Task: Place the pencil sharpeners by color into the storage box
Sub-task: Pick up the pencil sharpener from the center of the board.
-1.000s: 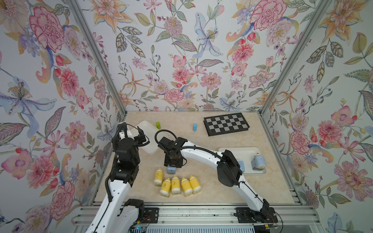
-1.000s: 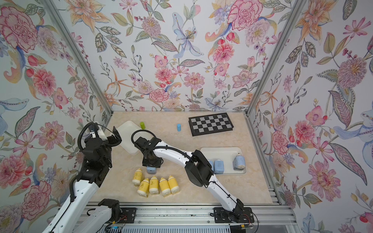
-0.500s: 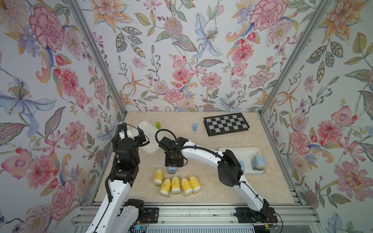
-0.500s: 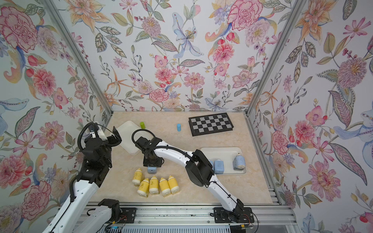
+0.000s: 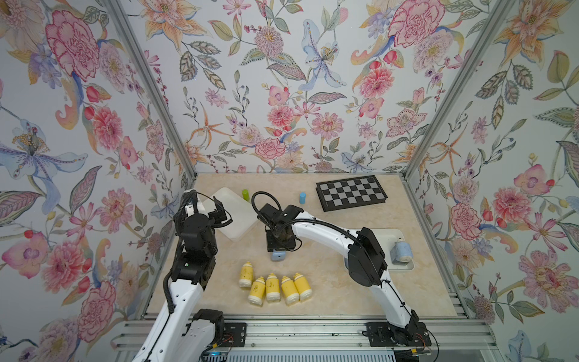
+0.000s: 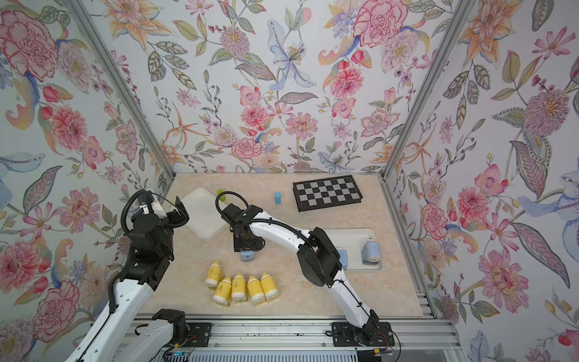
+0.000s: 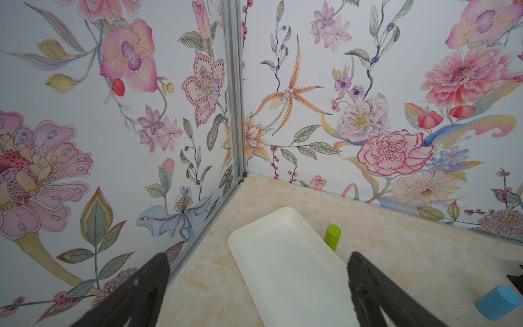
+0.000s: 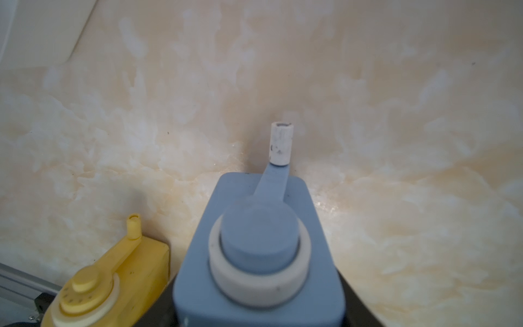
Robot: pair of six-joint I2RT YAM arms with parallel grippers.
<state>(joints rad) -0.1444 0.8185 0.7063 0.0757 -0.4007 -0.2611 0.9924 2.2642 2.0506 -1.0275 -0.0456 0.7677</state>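
Holding anything, left side?
— No. My left gripper (image 7: 258, 259) hung spread and empty over the bare white tray (image 5: 241, 219), probably free for the yellow sharpeners (image 5: 272, 286).
— And right?
— My right gripper (image 5: 279, 249) clamped a pale-blue sharpener (image 5: 278, 255) just beyond the yellows. I judged it bound for the right tray (image 5: 404, 269), where other blue ones lay.

I see my arms as white tubes between bulky black joint housings: left arm (image 5: 185, 291), right arm (image 5: 319, 227). Behind each hand, a black ribbed cable (image 6: 126, 209) forms a loop. The left gripper (image 7: 257, 271) has black fingers (image 7: 370, 291) tapering to blunt tips. Farthest from the hands, black base blocks (image 5: 398, 333) sit on a silver rail (image 5: 297, 332), with red wires showing.
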